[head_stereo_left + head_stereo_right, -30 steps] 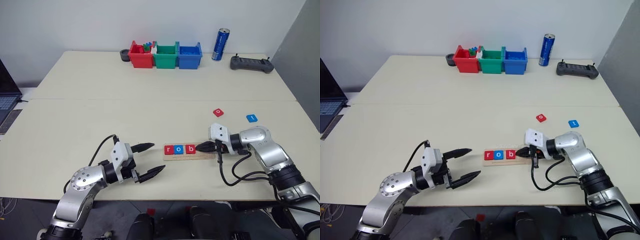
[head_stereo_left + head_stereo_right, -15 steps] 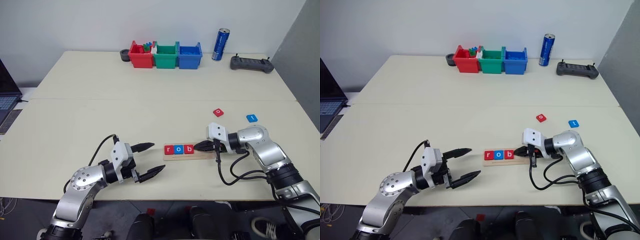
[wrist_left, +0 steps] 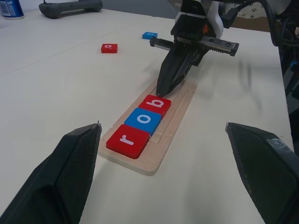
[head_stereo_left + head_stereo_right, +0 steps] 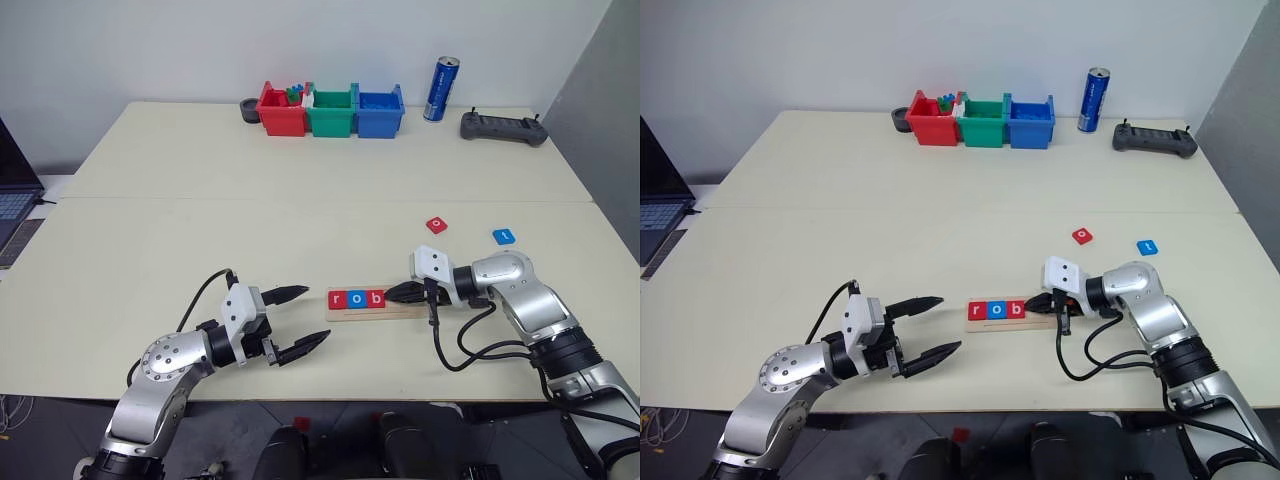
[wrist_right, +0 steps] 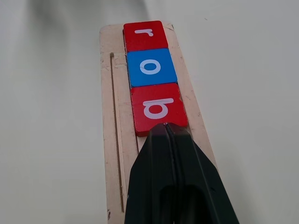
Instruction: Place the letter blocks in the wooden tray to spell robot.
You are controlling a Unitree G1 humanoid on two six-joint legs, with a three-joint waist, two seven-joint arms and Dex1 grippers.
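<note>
Three flat, glossy square tiles, red r (image 3: 128,139), blue o (image 3: 144,120) and red b (image 3: 156,104), sit edge to edge in the grooved light-wood tray (image 3: 174,122) on the table (image 4: 250,230). The right gripper (image 5: 166,128), fingers pressed together, touches the b tile's edge. The left gripper (image 4: 290,321) hangs spread wide just left of the tray. A loose red tile (image 4: 436,225) and a blue tile (image 4: 504,236) lie beyond. Red (image 4: 281,112), green (image 4: 331,114) and blue (image 4: 380,114) plastic bins stand at the far edge, the red one holding small pieces.

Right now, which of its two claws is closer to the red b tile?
The right gripper: its shut tips meet the red b tile on the wooden tray. The left gripper waits open beyond the tray's r end.
</note>
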